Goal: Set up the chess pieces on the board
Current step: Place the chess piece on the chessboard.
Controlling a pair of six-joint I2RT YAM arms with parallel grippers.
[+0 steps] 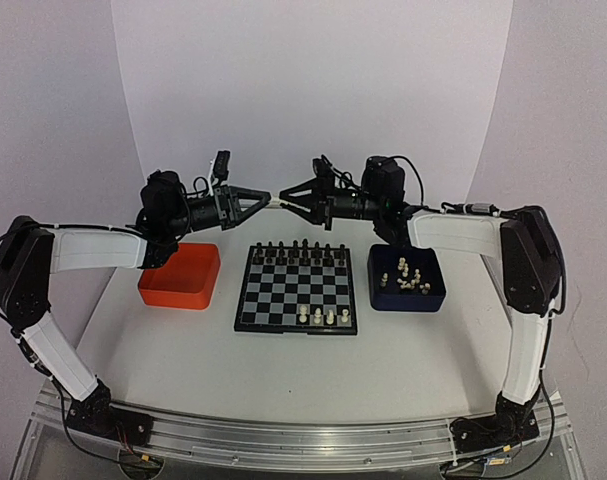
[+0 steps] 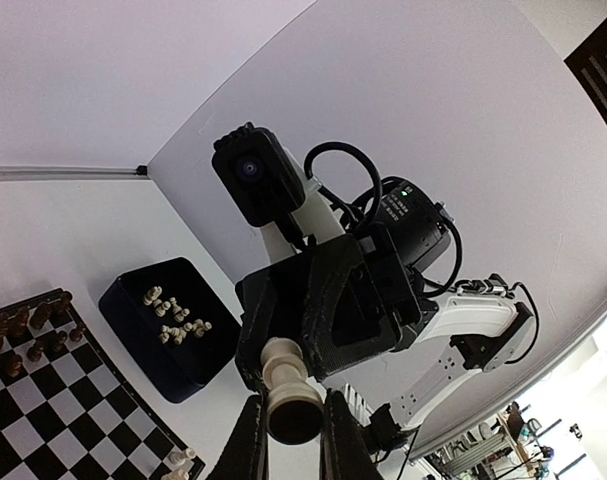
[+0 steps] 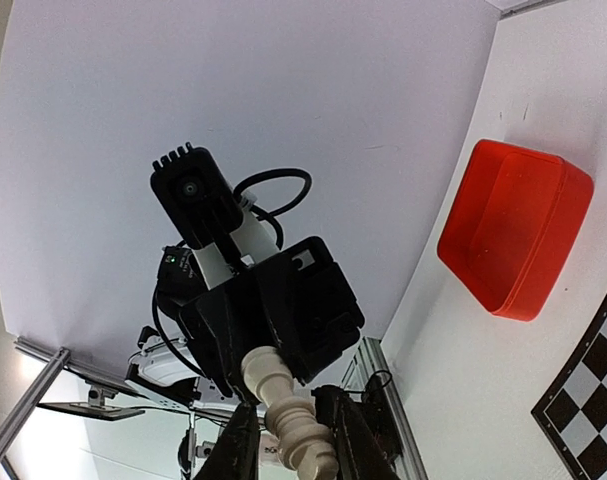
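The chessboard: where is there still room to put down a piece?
On the board, the middle rows are bare, between the black pieces along the far edge and the white pieces on the near row. That row's left squares are free too. The blue tray is crowded.

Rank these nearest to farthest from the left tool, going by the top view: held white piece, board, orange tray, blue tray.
1. white piece: between the fingertips of the left tool.
2. board: just below it in the view, centre of the table.
3. orange tray: left of the board.
4. blue tray: right of the board.
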